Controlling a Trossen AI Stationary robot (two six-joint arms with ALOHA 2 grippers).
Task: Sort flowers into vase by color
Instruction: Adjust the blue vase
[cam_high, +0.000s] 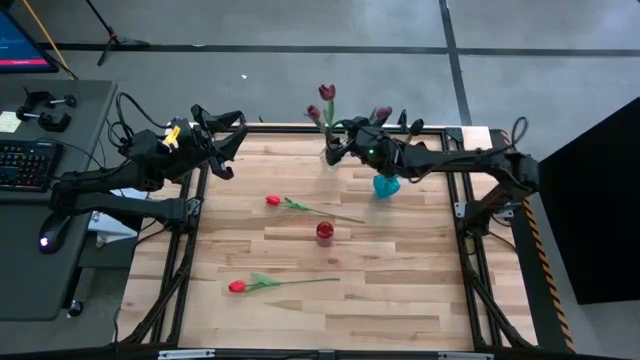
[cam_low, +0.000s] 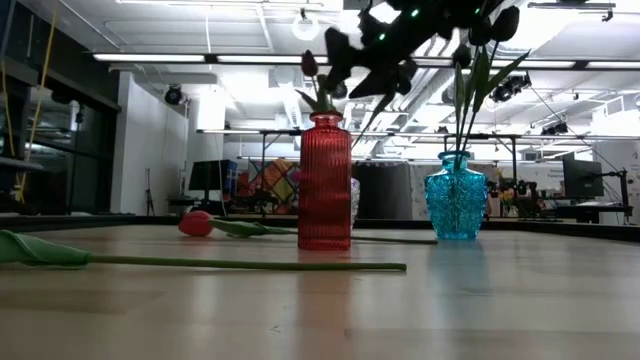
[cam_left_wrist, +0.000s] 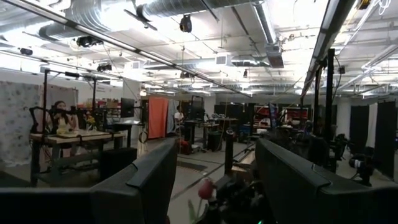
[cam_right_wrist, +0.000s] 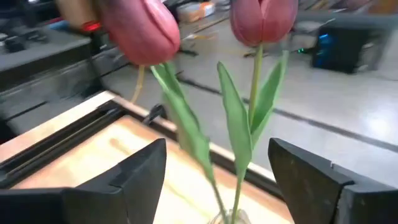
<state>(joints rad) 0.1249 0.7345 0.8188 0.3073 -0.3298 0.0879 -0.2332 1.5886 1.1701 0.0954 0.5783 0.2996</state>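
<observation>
— How much free room was there on the table (cam_high: 400, 300), and where did its edges lie?

— The wooden table was mostly bare in its near half, with the black frame running along both sides. The things stood toward the far edge, so the open room was in the middle and the near part. The left arm waited over the far left corner, its left gripper (cam_high: 222, 150) lifted above the frame with the fingers apart and nothing between them.

— And the right one?

— The right gripper (cam_high: 333, 150) was over the far middle of the table, just at the clear vase (cam_high: 328, 158) by the far edge. Its fingers (cam_right_wrist: 134, 177) were apart too — in the right wrist view two maroon tulips (cam_right_wrist: 261, 22) stood up between them, stems not touched by either finger.

— Where were the other flowers?

— Three more dark tulips stood in the teal vase (cam_high: 386, 185), which was under the right arm, just beside the clear vase. Two red tulips lay flat on the wood: the far red tulip (cam_high: 273, 201) in the middle, with its stem pointing to the right, and the near red tulip (cam_high: 238, 286) closer to the front, well apart from both grippers.

— Something in the way?

— The red vase (cam_high: 324, 232) stood between the two lying flowers, near the stem end of the far one. It was empty, I think, but I cannot tell it surely.
</observation>
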